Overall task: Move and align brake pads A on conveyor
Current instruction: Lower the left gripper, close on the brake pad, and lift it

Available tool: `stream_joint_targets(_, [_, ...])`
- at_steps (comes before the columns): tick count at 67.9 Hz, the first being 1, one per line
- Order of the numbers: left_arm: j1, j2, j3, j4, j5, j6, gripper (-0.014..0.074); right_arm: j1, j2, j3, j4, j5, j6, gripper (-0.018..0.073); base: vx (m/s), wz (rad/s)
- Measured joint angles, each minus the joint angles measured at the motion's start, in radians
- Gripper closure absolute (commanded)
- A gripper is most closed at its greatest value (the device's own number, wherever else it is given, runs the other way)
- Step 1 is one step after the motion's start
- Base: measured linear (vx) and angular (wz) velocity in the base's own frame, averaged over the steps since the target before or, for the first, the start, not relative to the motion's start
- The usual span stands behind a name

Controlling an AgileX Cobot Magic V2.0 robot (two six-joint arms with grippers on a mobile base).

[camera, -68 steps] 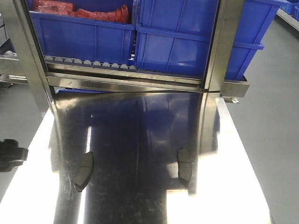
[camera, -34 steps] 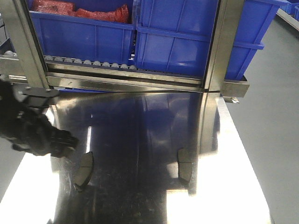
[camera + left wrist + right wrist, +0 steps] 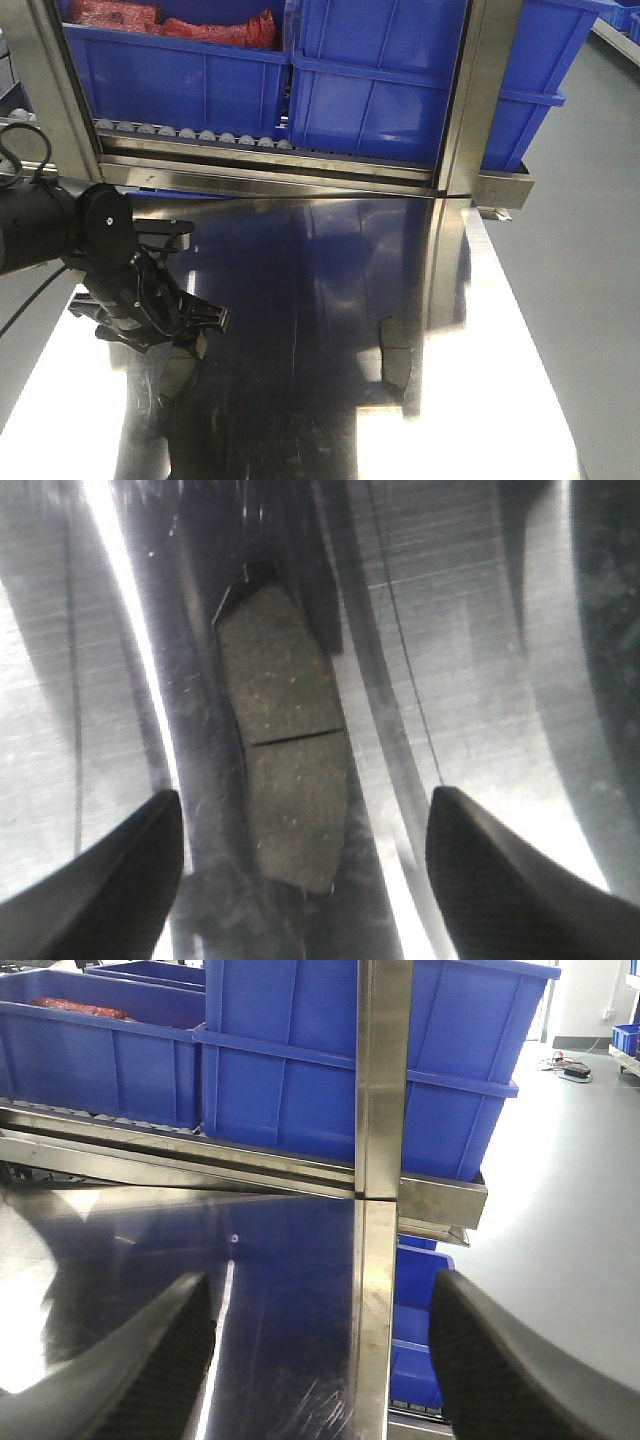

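Two brake pads A lie flat on the shiny steel tabletop (image 3: 300,290). The left pad (image 3: 177,379) is half covered by my left gripper (image 3: 150,328), which hovers right over it. In the left wrist view this pad (image 3: 285,740) shows its grey face and cross groove, lying lengthwise between the fingers of the left gripper (image 3: 305,798), which is open and not touching it. The right pad (image 3: 396,352) lies free, with no gripper near it. My right gripper (image 3: 322,1290) is open and empty over the table's right part. The conveyor is out of view.
At the table's back stands a roller rack (image 3: 200,135) with blue bins (image 3: 380,90), one holding red bags (image 3: 200,25). A steel post (image 3: 470,100) rises at the back right. Grey floor (image 3: 580,300) lies beyond the table's right edge.
My left arm has come in from the left edge and now hangs over the left pad, covering its upper half. Both pads lie where they were.
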Motion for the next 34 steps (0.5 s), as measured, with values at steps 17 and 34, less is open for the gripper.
stream_joint_targets(17, [0.000, 0.043, -0.001, -0.001, -0.018, -0.032, 0.0094, 0.000, 0.000, 0.000, 0.000, 0.000, 0.000, 0.0106, 0.00, 0.00])
stream_joint_targets(34, [0.000, 0.081, -0.027, 0.001, -0.047, -0.056, 0.0094, 0.000, 0.000, 0.000, 0.000, 0.000, 0.000, 0.0106, 0.00, 0.00])
